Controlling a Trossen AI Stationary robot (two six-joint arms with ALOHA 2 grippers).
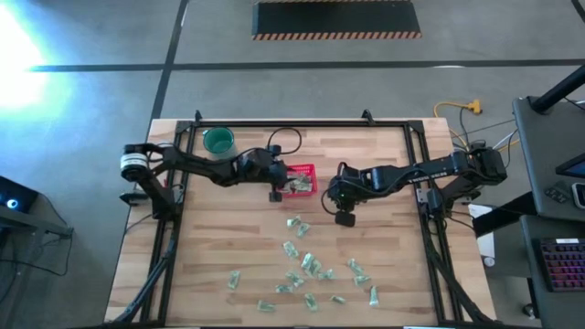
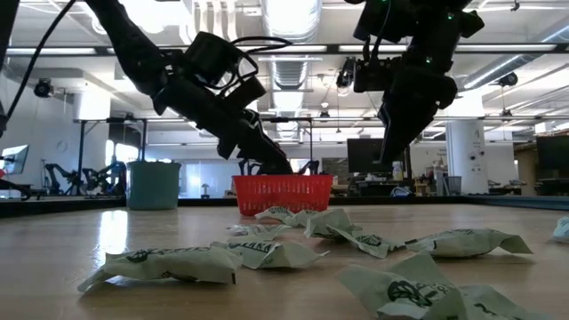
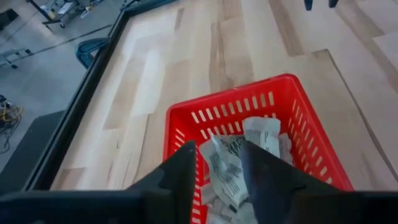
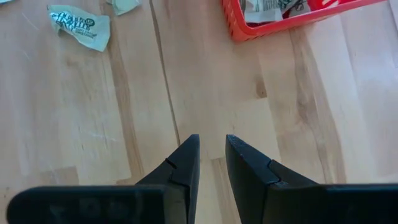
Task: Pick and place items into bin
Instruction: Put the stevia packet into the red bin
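Wood table (image 1: pixel 228 238): your left gripper (image 3: pixel 214 171) is releasing a packet (image 3: pixel 225 171) over the bin (image 3: pixel 311 130), jaws parting; right gripper (image 4: pixel 211 158) hovering empty, jaws ajar. Risk: pkt snagging, falling outside.

Robotics lab in an open industrial hall.
Showing exposed ceiling ducts (image 2: pixel 293 22) and strip lights upper centre, a concrete floor (image 1: pixel 91 110) with a hazard-striped mat (image 1: pixel 336 18) top centre, a keyboard (image 1: pixel 559 263) at lower right.

Red mesh-sided basket (image 3: pixel 292 118), pale green-and-white packets (image 2: pixel 169 264), teal cup (image 1: pixel 219 140), light wooden table (image 1: pixel 219 247)
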